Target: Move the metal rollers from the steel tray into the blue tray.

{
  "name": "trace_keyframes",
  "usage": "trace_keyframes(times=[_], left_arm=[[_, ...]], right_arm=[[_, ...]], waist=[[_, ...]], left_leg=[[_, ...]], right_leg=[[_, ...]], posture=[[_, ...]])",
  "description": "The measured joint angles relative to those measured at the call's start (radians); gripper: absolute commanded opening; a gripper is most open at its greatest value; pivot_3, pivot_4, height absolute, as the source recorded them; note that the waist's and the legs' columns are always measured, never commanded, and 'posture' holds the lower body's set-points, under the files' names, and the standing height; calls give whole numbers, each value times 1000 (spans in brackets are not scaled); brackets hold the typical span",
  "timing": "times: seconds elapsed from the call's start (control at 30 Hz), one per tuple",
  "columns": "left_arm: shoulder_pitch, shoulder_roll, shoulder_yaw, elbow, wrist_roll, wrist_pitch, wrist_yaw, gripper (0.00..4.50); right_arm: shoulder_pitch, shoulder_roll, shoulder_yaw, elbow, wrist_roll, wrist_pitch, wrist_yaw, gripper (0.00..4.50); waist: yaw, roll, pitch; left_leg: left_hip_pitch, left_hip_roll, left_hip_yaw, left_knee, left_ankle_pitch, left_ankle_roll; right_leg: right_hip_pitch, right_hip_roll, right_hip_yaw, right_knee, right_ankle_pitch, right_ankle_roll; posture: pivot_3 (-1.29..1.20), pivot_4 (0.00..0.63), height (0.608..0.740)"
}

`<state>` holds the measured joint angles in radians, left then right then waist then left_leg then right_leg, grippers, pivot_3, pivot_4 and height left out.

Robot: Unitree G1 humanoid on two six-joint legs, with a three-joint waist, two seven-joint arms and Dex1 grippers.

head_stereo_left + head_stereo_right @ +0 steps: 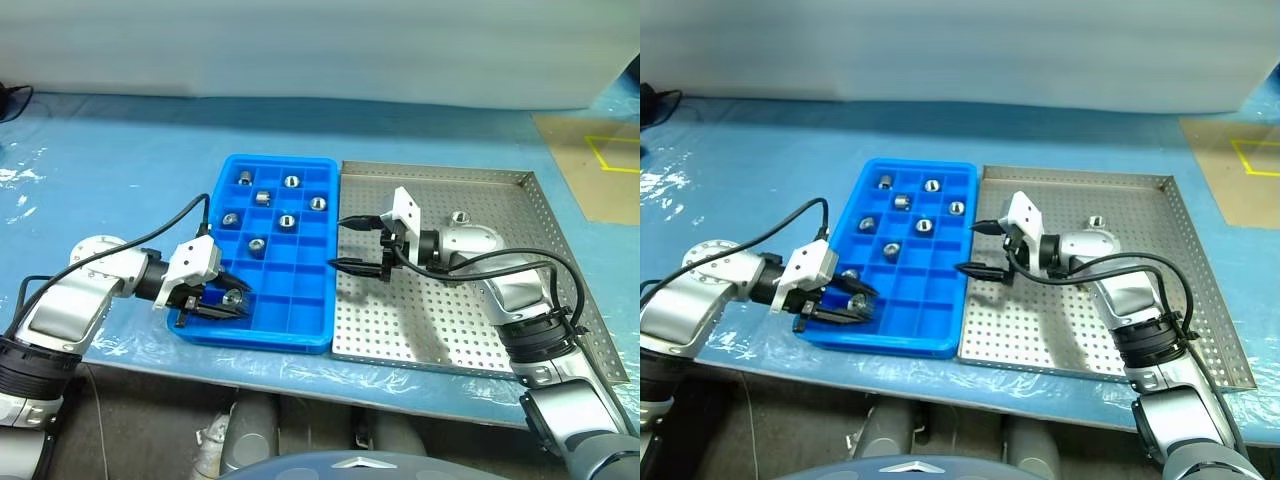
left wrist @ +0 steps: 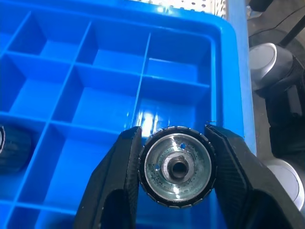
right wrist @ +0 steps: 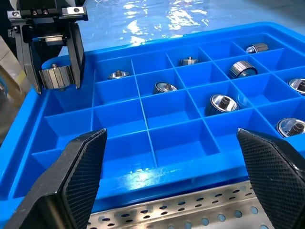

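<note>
Steel roller sits clamped in your left pincer above a near-corner cell of the blue tray; release next, while your right pincer, jaws apart, hovers empty over the steel tray.

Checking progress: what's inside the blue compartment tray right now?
Eight shiny metal rollers lie in separate squares of the bright blue plastic grid tray. The left gripper holds another roller over the near left corner, covering the square beneath.
</note>
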<state>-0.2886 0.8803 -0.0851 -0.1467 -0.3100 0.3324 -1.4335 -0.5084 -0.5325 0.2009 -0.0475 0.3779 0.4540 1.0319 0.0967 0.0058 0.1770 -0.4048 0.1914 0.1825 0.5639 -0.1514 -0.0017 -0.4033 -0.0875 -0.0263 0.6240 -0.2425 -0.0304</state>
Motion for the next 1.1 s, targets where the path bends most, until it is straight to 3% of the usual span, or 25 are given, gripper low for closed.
trace_keyframes(times=[0.2, 0.4, 0.57, 0.93, 1.1], left_arm=[[13, 2, -22, 57, 35, -55, 8, 1733], [-10, 17, -40, 109, 51, -105, -17, 3647], [-47, -4, -67, 170, 88, -150, -9, 3647], [-393, -243, -57, 267, -2, -53, 80, 3647], [-501, -334, -115, 429, 33, -120, 37, 3647]], right_arm=[[22, -2, 0, -15, 0, 7, 0, 4500], [28, -10, -2, -30, 0, 12, -1, 4500], [47, -19, -5, -38, -2, 13, -5, 4500], [92, -64, -63, -99, 16, 51, -27, 4500], [182, -124, -130, -161, 27, 92, -53, 4500]], waist=[[-1, 0, 0], [-1, 0, -1], [-3, 0, -1], [-5, -1, -1], [-6, -1, -1]], left_leg=[[-1, 0, 0, -1, 0, 0], [1, 0, 0, -1, 0, 0], [0, 1, 0, -1, 0, 0], [0, 0, 0, 3, 0, 0], [-1, 0, 0, 3, 0, 1]], right_leg=[[-1, 0, 0, -1, 0, -1], [0, 0, 1, 0, 0, -1], [-1, 1, 1, 0, -1, -1], [1, 1, 1, 2, 0, -1], [0, 1, 1, 0, 0, -1]], posture=[[44, 150, 740], [27, 150, 740], [7, 150, 740], [-93, 150, 740], [-180, 150, 740]])
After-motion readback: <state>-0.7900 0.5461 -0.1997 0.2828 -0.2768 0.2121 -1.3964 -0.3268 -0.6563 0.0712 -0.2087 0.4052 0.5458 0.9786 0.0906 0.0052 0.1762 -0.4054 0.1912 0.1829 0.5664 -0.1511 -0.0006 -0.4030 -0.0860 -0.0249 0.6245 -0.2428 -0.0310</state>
